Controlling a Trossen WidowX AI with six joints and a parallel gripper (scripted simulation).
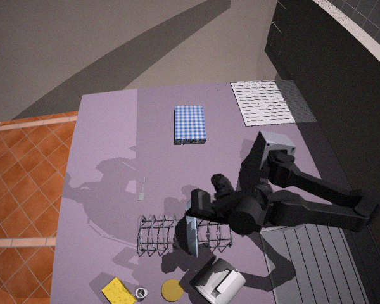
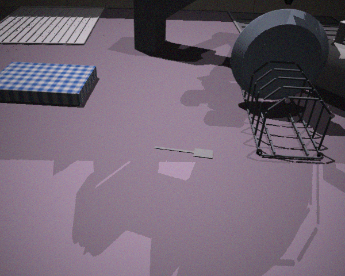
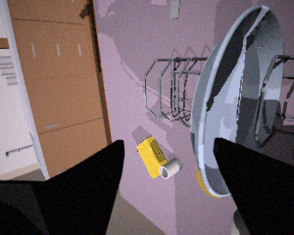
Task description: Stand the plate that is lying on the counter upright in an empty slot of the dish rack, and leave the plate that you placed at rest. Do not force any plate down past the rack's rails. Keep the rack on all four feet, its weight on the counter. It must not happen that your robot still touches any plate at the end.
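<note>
The blue-grey plate stands on edge, close to upright, across the wire dish rack, between its hoops near the middle. Exactly how its lower rim rests is hard to see. The rack looks level on the counter; its far feet are hidden. My gripper is open above the plate, fingers wide apart. The plate's near rim shows beside the right fingertip in the wrist view, and neither finger grips it. In the top view the arm hides the fingertips.
A white toaster-like appliance stands close beside the rack. A yellow sponge, a small cup and a yellow disc lie beyond it. A spatula and a checked block are on the other side.
</note>
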